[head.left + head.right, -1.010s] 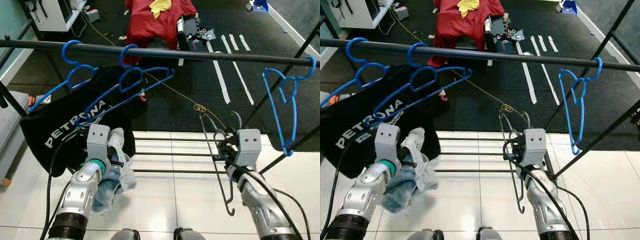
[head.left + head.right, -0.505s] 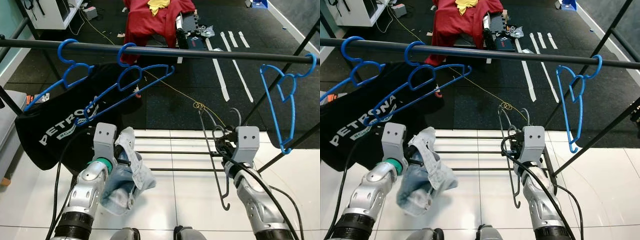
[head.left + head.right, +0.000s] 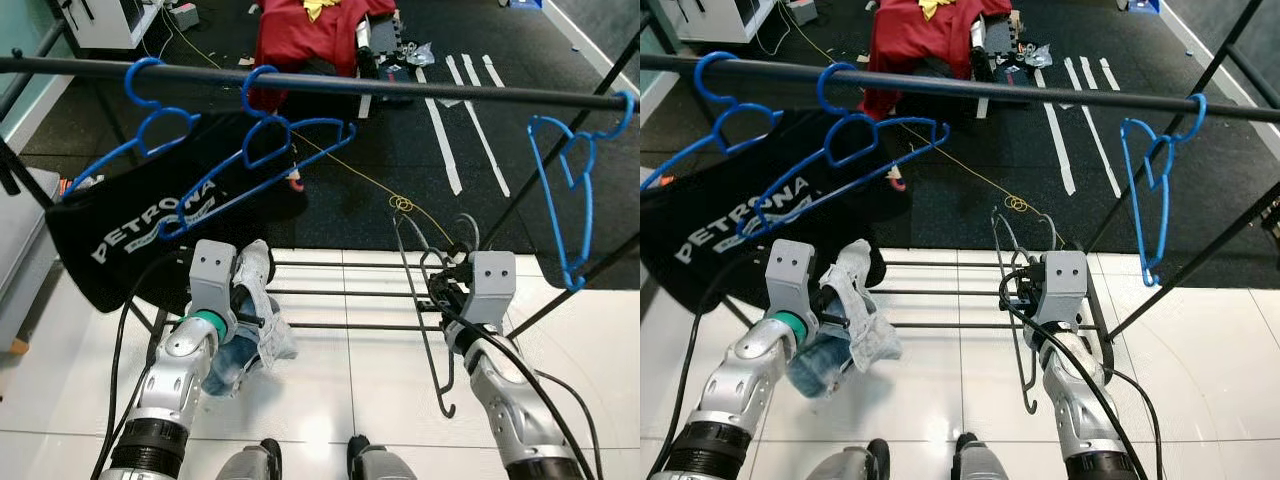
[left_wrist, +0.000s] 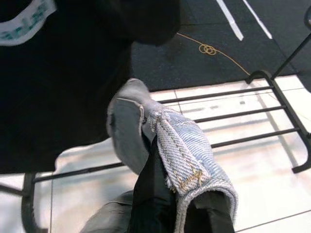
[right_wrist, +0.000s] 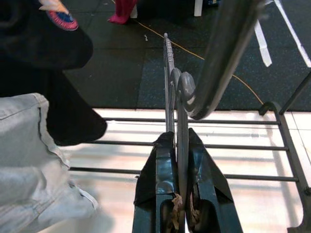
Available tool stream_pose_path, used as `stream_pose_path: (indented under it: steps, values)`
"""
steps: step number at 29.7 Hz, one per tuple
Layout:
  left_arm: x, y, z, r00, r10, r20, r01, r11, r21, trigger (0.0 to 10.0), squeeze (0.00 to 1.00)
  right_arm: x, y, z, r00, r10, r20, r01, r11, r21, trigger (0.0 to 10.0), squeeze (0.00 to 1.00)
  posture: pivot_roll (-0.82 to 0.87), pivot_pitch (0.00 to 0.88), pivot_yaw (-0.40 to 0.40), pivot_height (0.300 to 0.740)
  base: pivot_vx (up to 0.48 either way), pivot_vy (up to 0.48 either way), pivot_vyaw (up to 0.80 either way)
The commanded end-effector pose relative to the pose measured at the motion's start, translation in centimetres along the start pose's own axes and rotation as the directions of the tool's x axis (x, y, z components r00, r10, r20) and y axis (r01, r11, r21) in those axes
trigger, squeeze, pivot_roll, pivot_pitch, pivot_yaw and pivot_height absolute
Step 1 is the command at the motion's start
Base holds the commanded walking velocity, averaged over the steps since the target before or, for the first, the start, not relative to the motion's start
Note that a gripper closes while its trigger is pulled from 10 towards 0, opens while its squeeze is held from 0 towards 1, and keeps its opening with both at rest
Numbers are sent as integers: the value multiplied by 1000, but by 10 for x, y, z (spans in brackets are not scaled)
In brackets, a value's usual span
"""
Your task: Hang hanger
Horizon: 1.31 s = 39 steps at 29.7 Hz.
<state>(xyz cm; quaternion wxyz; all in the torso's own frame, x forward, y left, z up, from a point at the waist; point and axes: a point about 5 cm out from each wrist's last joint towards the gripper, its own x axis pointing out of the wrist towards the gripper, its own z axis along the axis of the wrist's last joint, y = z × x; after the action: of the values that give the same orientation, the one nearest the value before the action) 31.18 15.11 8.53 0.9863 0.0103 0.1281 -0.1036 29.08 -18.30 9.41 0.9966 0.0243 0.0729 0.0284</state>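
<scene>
My right gripper (image 3: 443,291) is shut on a dark grey wire hanger (image 3: 441,345), held below the black rail (image 3: 400,88) with a shoulder end hanging down. In the right wrist view the hanger (image 5: 180,95) is pinched between the two black fingers (image 5: 162,165). My left gripper (image 3: 250,314) is shut on a bunched light denim garment (image 3: 256,330), low at the left; the denim (image 4: 181,156) wraps over the fingers. Three blue hangers (image 3: 270,150) hang on the rail, and one (image 3: 150,140) carries a black printed shirt (image 3: 130,230).
The third blue hanger (image 3: 565,190) hangs bare at the rail's right end. Low rack bars (image 3: 340,295) cross between my arms above white floor tiles. A slanted frame post (image 3: 560,170) stands at right. A red garment (image 3: 305,30) lies on the dark floor beyond.
The denim in my left gripper swung out to the right, then settled back, bunched close to the gripper. The right gripper with the grey hanger has hardly moved. The view has shifted slightly.
</scene>
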Motion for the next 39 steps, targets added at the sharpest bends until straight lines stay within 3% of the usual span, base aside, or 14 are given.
stream_pose_path:
  steps: [1, 34, 39]
  values:
    - [0, -2, 0, 1000, -13, 9, 13, 1000, 0, 10000, 0, -2, -1, -6, 1000, -3, -15, 3, 1000, -1, 10000, 0, -64, 120, 33, 740, -330, 0, 0]
    - [0, 0, 1, 999, -41, 2, 41, 999, 19, 10000, 0, -1, 1, -8, 1000, -14, -17, 14, 1000, 28, 10000, 0, -55, 106, 37, 740, -317, 0, 0]
    - [1, -1, -2, 998, -58, -29, 60, 996, 60, 10000, 0, -2, 1, -9, 1000, -24, -17, 24, 999, 38, 10000, 0, -56, 100, 41, 740, -50, 0, 0]
